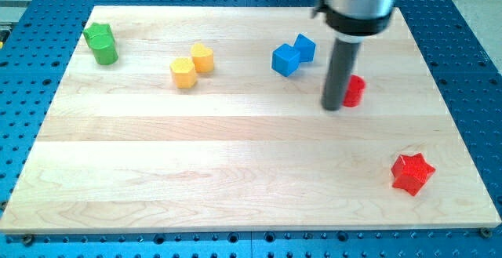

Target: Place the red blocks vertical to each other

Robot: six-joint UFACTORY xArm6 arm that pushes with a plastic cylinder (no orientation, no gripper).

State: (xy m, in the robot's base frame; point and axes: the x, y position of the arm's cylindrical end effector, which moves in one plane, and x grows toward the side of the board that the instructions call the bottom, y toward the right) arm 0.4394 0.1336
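Observation:
A small red block (355,90) lies right of the board's middle, partly hidden behind my rod; its shape cannot be made out. My tip (333,107) rests on the board right against this block's left side. A red star block (412,172) lies at the view's lower right, well below and to the right of the first red block.
Two blue blocks (292,55) touch each other above and left of my tip. Two yellow blocks (191,64) sit left of centre. Two green blocks (101,43) stand at the top left corner. The wooden board (235,172) lies on a blue perforated table.

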